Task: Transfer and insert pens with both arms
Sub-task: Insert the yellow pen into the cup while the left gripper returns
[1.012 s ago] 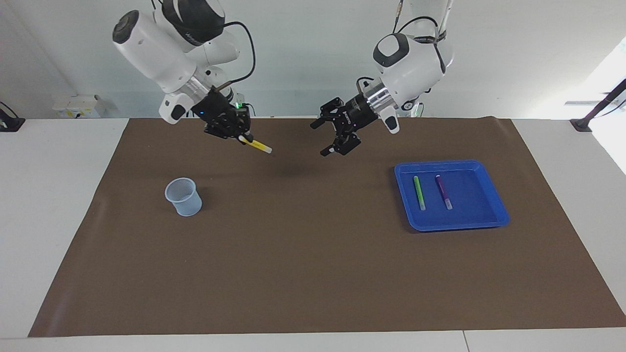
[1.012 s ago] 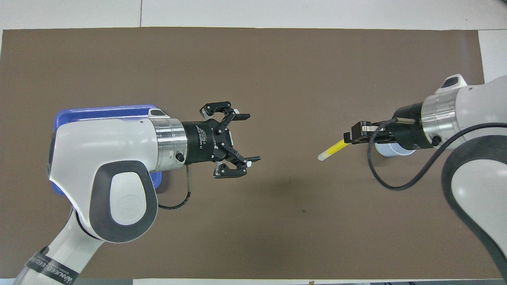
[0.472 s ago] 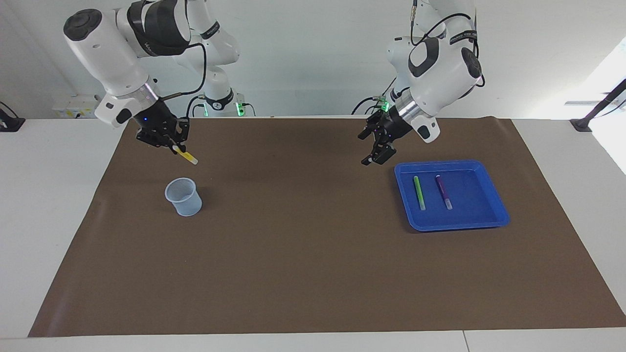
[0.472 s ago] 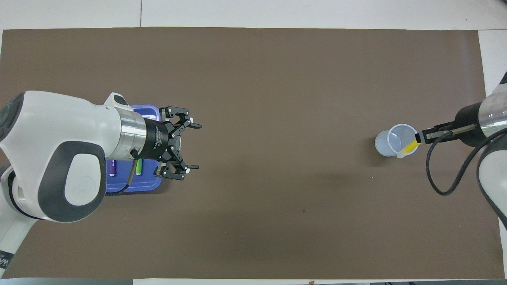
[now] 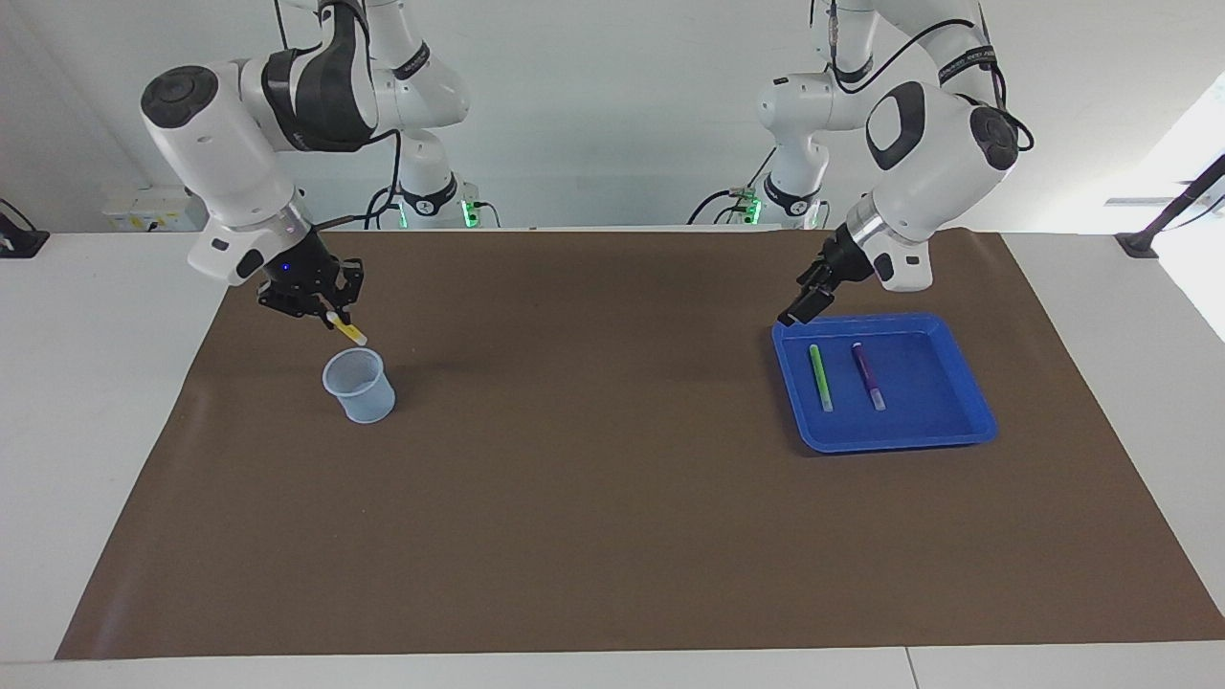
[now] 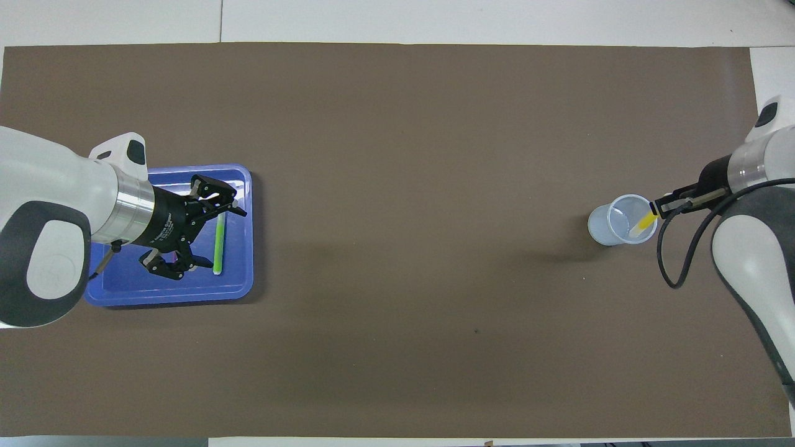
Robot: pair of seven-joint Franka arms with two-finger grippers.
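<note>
Brown matting covers the table. Over the cup, the right gripper pinches the tilted yellow pen; released askew, it could miss. Jaws spread and empty, the left gripper hangs above the tray, where the green pen and purple pen lie.

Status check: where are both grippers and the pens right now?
Right gripper shut on yellow pen, tilted over the cup. Left gripper open over the tray. Green pen, purple pen lying in tray. Nothing blocking.
</note>
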